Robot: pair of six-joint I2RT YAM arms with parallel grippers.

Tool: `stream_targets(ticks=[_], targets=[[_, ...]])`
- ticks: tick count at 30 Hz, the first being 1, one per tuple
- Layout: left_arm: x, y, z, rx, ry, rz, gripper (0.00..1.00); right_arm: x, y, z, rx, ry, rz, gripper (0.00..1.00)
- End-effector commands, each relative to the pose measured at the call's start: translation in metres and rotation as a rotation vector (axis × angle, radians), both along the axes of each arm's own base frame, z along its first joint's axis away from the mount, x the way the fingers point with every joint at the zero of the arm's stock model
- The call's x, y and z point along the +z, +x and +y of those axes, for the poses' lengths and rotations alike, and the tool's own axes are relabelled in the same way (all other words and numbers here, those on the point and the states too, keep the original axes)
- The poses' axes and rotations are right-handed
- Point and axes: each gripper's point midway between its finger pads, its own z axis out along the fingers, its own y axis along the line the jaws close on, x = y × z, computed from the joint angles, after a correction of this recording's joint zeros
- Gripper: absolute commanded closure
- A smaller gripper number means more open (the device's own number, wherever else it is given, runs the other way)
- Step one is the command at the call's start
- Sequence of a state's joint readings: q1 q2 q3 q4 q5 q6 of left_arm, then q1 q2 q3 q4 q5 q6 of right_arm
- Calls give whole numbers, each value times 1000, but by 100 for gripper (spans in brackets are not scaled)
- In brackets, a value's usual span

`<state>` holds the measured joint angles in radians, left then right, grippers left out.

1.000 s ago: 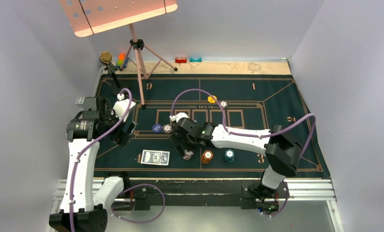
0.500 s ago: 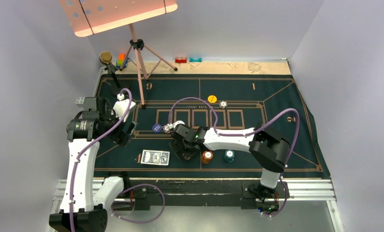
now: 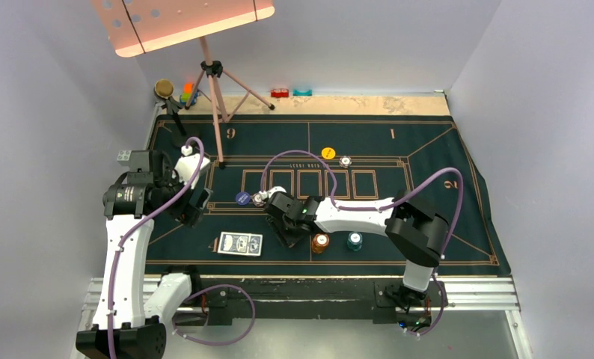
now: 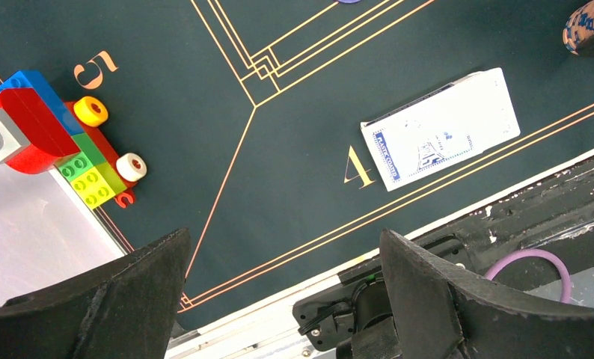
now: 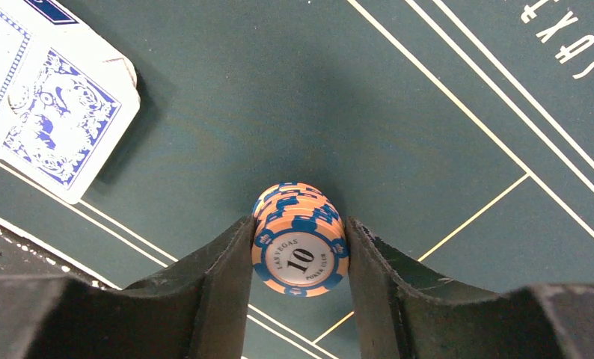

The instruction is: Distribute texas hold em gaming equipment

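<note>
Across the worktop point(image 3: 399, 105), boxed in by pale walls, lies a dark green printed mat point(image 3: 429, 149), with a pink tripod point(image 3: 212, 69) standing at its far left. Near the front edge sits the deck of cards point(image 3: 240, 243), and further right an orange chip stack point(image 3: 321, 241) and a teal chip stack point(image 3: 354, 240). Between the deck and these, the right hand point(image 5: 300, 232) presses both fingers against the sides of a chip stack marked 10 point(image 5: 300, 258), which stands on the mat. The left hand point(image 4: 283, 243) hangs spread wide and empty above the mat's left corner, near toy blocks point(image 4: 62, 142).
</note>
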<state>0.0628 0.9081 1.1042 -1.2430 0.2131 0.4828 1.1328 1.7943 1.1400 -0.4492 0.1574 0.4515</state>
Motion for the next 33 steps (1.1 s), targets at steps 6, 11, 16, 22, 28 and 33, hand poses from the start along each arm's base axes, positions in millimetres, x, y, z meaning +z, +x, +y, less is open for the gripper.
stream_targets(ticks=[6,11,16,22,28,33], targets=[[8,2,-2,-17,-2,-31,0,22,5,6,-13,42,-29,67],[7,2,-2,-18,-2,-24,0,47,7,10,-13,82,-51,80],[8,2,-1,-20,5,-30,0,81,21,5,-58,122,-107,90],[9,1,-1,-24,8,-32,0,90,70,-56,-290,138,-120,93],[7,-1,0,-30,14,-27,0,71,107,-163,-643,63,-144,97],[7,-1,-1,-35,13,-28,0,56,111,-227,-851,33,-143,99]])
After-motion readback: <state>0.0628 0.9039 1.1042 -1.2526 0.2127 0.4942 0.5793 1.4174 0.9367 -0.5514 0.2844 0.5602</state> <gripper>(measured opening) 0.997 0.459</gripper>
